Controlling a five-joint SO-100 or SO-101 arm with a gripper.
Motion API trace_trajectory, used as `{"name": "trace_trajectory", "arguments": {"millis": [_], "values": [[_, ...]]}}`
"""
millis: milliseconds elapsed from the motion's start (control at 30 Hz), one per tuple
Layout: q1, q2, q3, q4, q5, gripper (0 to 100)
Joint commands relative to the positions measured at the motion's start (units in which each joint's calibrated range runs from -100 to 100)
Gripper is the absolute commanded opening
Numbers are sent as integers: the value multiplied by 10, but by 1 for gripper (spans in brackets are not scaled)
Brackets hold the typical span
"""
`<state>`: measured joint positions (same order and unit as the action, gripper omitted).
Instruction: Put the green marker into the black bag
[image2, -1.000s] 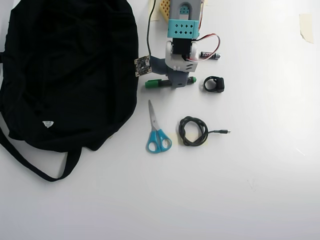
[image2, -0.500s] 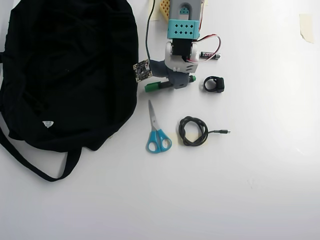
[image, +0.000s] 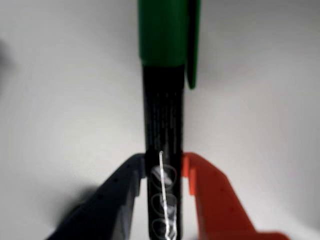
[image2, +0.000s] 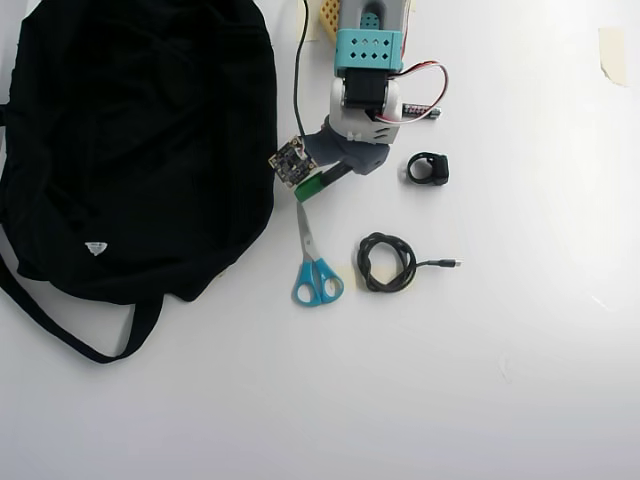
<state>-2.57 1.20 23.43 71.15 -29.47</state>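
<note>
The gripper (image: 163, 172) pinches the marker (image: 162, 115) by its dark barrel: in the wrist view a dark finger (image: 112, 200) presses on the left and an orange finger (image: 212, 200) on the right, with the green cap pointing to the top of the picture over the pale table (image: 260, 110). In the overhead view the arm (image2: 365, 85) reaches down from the top edge, and the marker (image2: 312, 186) pokes out green and tilted below the wrist, just right of the bag (image2: 130, 140) and above the tips of the scissors (image2: 315, 262). The bag fills the upper left, its strap (image2: 60, 325) looping out along the table at the lower left. A coiled cable (image2: 388, 262) lies right of the scissors, a small black ring-shaped thing (image2: 428, 168) lies right of the gripper, and a strip of tape (image2: 613, 52) sits near the top right corner
</note>
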Motion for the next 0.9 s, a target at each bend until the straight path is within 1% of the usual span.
{"name": "trace_trajectory", "arguments": {"millis": [0,133,400,500,667,867], "values": [[2,-11,-28,15,47,2],[2,-31,-40,36,85,2],[2,-102,-28,43,158,2],[3,-111,-28,65,186,2],[3,-126,-38,111,209,2],[18,-153,-38,140,219,2]]}}
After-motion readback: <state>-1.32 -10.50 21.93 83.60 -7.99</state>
